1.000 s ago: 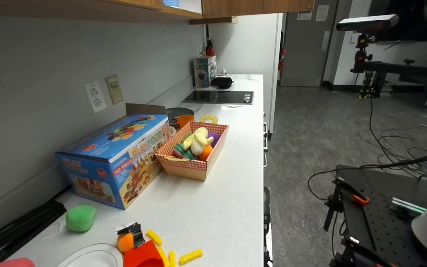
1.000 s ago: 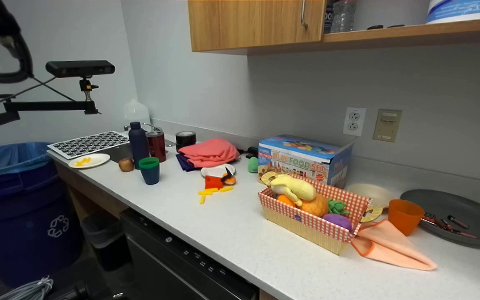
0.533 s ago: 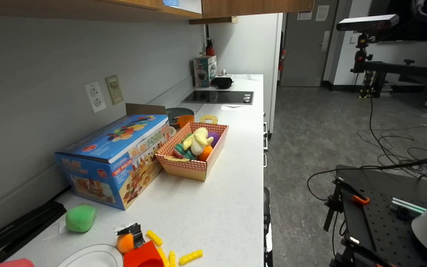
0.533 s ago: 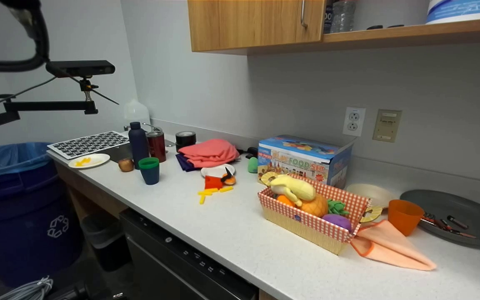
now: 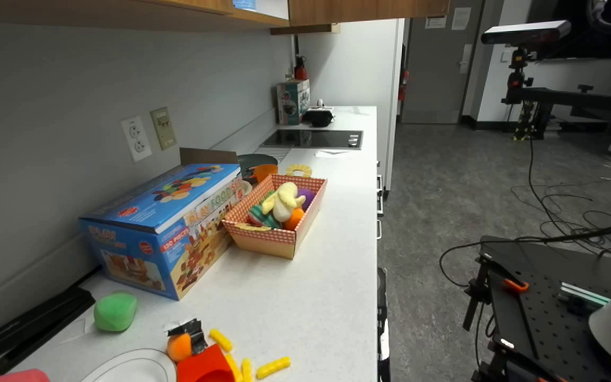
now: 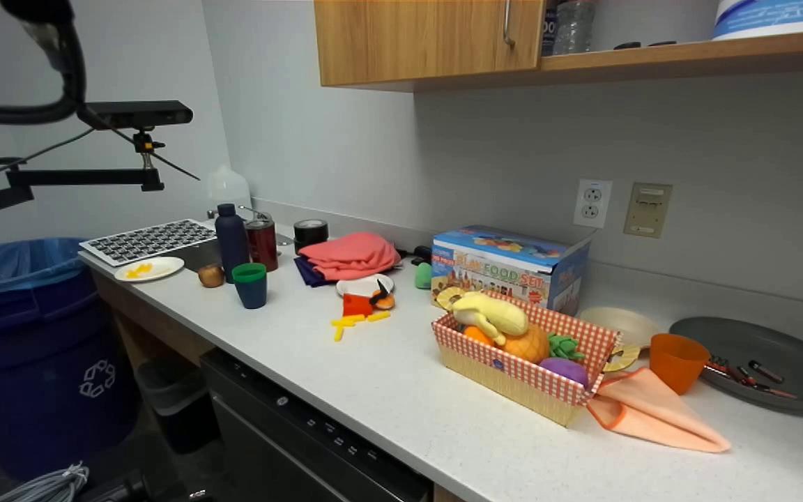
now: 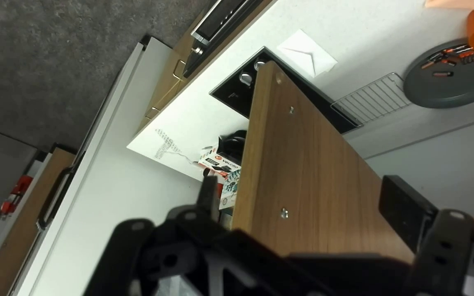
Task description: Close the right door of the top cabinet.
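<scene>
The top cabinet (image 5: 98, 16) of tan wood runs along the top of both exterior views; its shelf edge (image 6: 694, 59) shows, with the compartment open above it. The right door (image 5: 337, 11) stands swung outward from the cabinet in an exterior view. In the wrist view the right door (image 7: 315, 164) is a large wooden panel with small screws on its face. My gripper (image 7: 305, 203) is open, its fingers wide apart across the panel, one past the door's narrow edge. I cannot tell whether they touch it. The gripper is out of view in both exterior views.
The closed left door (image 6: 429, 38) has a metal handle. Below, the white counter (image 5: 337, 297) holds a blue box (image 5: 162, 223), a checked basket (image 5: 273, 239) with toy food, and a dark plate (image 6: 778, 348). A white tub (image 6: 778, 21) and bottle (image 6: 574, 28) stand on the cabinet shelf.
The arm's black cable has shifted right in the exterior view with the left door and slightly left in the other view, mostly in the first half second. The right door shows no movement.
</scene>
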